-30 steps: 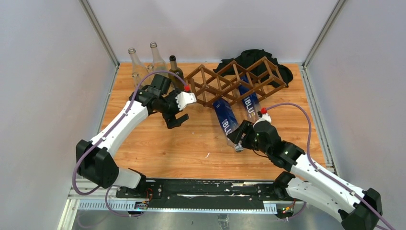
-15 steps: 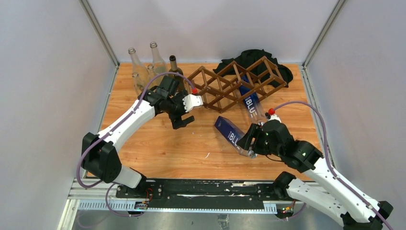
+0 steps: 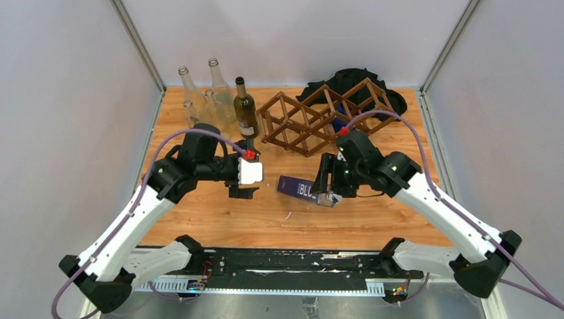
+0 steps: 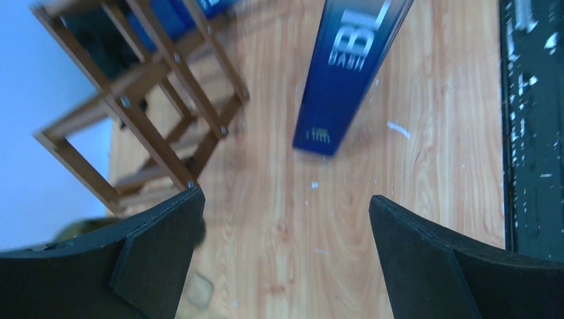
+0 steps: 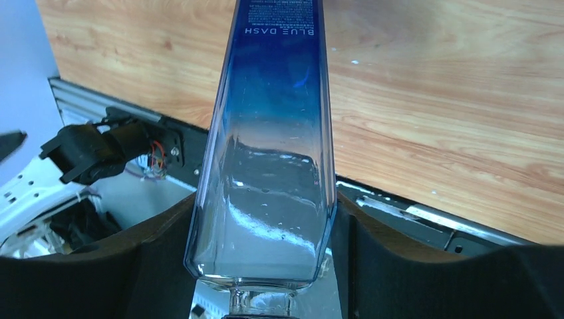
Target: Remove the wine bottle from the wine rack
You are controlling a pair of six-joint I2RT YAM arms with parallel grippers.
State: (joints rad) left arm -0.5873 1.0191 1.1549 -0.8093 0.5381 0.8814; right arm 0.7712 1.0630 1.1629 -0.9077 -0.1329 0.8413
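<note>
The wine bottle [image 3: 298, 188] (square-sided, blue fading to clear glass) is out of the wine rack [image 3: 312, 121] and held over the wooden table [image 3: 372, 219], its clear neck end pinched in the right gripper [image 5: 266, 232]. A second blue bottle [image 3: 340, 123] lies in the lattice. The right wrist view reads "BLUE DASH". The left gripper [image 4: 286, 219] gapes, holding nothing. One dark bottle [image 3: 245, 107] and four clear bottles [image 3: 214, 80] stand upright.

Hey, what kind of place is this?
Probably a robotics lab test cell: plain grey wall panels enclose a light wooden tabletop, with two white robot arms mounted at its near edge.
</note>
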